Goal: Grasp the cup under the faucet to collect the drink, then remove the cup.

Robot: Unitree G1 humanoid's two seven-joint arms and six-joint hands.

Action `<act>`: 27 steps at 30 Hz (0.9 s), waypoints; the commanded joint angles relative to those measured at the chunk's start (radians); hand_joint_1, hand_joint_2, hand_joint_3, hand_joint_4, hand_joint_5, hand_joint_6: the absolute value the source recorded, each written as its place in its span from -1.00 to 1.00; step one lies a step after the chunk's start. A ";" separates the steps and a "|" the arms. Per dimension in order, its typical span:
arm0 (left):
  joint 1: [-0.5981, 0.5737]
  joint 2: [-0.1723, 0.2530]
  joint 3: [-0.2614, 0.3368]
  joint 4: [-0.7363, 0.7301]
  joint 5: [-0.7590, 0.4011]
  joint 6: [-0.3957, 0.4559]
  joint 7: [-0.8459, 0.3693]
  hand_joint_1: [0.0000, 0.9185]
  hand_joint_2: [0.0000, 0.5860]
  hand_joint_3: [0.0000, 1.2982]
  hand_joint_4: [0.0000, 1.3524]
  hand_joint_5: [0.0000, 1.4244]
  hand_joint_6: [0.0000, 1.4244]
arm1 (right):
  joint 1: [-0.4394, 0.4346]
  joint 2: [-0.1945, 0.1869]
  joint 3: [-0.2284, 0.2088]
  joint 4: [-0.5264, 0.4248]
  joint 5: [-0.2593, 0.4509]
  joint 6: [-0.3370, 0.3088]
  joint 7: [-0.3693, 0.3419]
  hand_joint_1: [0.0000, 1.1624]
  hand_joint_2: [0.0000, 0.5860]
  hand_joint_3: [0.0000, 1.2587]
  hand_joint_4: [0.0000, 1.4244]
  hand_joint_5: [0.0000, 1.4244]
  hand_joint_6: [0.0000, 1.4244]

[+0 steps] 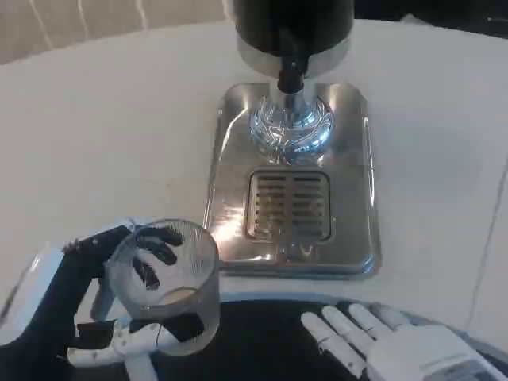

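Note:
A clear glass cup (165, 282) is held upright in the air at the lower left, off the dispenser's base. My left hand (95, 309) grips it, with dark fingers wrapped round its far side and white fingers under its near side. A trace of pale liquid seems to lie at its bottom. The drink dispenser's black body (294, 24) is at the top, with its black faucet (290, 75) above a chrome stem (290, 123). Below lies the steel base (349, 230) with a slotted drip grille (290, 205). My right hand (389, 341) lies flat at the lower right, fingers apart, holding nothing.
The white table (103, 135) spreads to the left and right of the dispenser. A dark surface (262, 341) runs along the near edge between my hands. A thin line (492, 238) crosses the table at the far right.

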 commanded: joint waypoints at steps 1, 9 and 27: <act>0.015 -0.012 0.001 -0.037 -0.009 -0.020 -0.004 0.32 -0.98 0.45 0.69 0.93 0.90 | -0.017 0.192 -0.006 -0.014 0.008 -0.015 -0.014 -0.49 0.63 -0.99 -1.00 -1.00 -1.00; 0.015 -0.023 -0.006 -0.040 -0.002 -0.015 -0.003 0.33 -0.99 0.45 0.69 0.93 0.90 | -0.018 0.194 -0.039 -0.014 0.034 -0.023 -0.021 -0.50 0.63 -0.98 -1.00 -1.00 -1.00; -0.138 -0.097 -0.027 0.088 0.053 0.045 0.052 0.33 -1.00 0.45 0.69 0.93 0.90 | -0.003 0.212 -0.070 -0.014 0.079 -0.040 -0.017 -0.52 0.61 -1.00 -1.00 -1.00 -1.00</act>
